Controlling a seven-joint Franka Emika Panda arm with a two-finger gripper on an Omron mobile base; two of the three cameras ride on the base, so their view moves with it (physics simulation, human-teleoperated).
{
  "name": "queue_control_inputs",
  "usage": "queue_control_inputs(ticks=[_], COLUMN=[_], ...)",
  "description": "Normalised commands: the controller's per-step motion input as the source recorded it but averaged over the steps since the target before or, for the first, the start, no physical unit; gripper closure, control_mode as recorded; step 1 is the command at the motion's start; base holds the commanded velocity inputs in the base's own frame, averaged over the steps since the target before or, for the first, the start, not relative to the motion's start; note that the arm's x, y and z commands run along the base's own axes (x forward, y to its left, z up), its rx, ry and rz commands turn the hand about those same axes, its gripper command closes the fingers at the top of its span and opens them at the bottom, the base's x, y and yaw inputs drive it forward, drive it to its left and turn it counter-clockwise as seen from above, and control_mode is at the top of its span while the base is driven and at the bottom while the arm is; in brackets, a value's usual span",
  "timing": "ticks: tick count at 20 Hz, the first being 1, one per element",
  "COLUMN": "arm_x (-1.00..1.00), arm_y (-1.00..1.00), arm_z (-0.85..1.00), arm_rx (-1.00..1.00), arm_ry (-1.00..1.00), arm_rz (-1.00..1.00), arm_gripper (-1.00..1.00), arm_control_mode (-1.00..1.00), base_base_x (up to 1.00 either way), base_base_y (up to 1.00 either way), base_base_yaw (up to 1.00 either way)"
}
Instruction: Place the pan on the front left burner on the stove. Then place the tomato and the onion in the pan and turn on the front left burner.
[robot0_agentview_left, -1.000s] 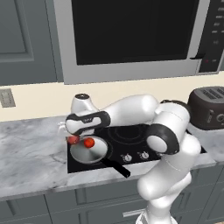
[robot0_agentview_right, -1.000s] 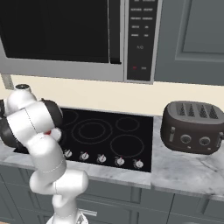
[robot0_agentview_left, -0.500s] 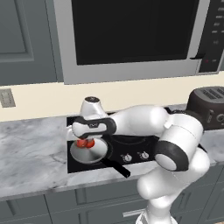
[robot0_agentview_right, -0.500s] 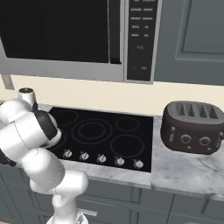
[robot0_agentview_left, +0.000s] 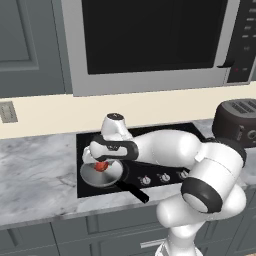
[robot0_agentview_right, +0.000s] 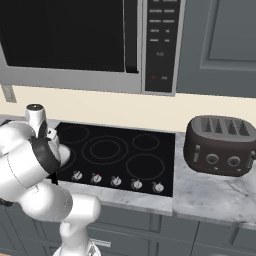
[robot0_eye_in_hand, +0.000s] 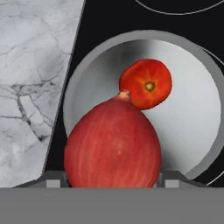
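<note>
The hand (robot0_agentview_left: 101, 161) hangs over the pan at the left of the left base view, and its jaws are closed on the onion (robot0_eye_in_hand: 113, 148), a dull pinkish-red ball that swells across the lower middle of the hand view between the two dark finger tips (robot0_eye_in_hand: 52, 180). The onion's pointed top touches the tomato (robot0_eye_in_hand: 145, 83) in that view (whether they truly touch or merely overlap along the line of sight, I cannot tell). The tomato, bright red with a small dark stem spot, lies inside the pan (robot0_eye_in_hand: 192, 113), in the upper middle of its grey floor. In the left base view the pan (robot0_agentview_left: 95, 176) sits at the front left corner of the stove (robot0_agentview_left: 165, 135), on the front left burner (robot0_eye_in_hand: 210, 56), whose thin grey rings peep out past the pan's rim at the right edge of the hand view. Its black handle (robot0_agentview_left: 132, 191) points toward the lower right of the frame, past the stove's front edge. Marble counter (robot0_agentview_left: 35, 170) lies left of the stove, and a dark toaster (robot0_agentview_right: 220, 145) stands on it to the right. A microwave (robot0_agentview_left: 150, 40) hangs above.
</note>
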Motion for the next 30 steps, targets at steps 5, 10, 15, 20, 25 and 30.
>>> queue_control_inputs(ticks=[5,10,15,20,25,30], arm_x=[-0.01,0.00,0.00,0.00,0.00,0.00], arm_y=[-0.07,0.00,0.00,0.00,0.00,0.00], arm_z=[-0.18,-0.37,-0.32,-0.04,-0.05,-0.09], arm_rx=[0.00,0.00,0.00,0.00,0.00,0.00], arm_ry=[0.00,0.00,0.00,0.00,0.00,0.00], arm_rz=[0.00,0.00,0.00,0.00,0.00,0.00], arm_gripper=[1.00,1.00,1.00,1.00,1.00,-1.00], arm_control_mode=[-1.00,-1.00,-1.00,-1.00,-1.00,-1.00], base_base_x=[0.00,0.00,0.00,0.00,0.00,0.00], base_base_y=[0.00,0.00,0.00,0.00,0.00,0.00], base_base_yaw=[0.00,0.00,0.00,0.00,0.00,0.00])
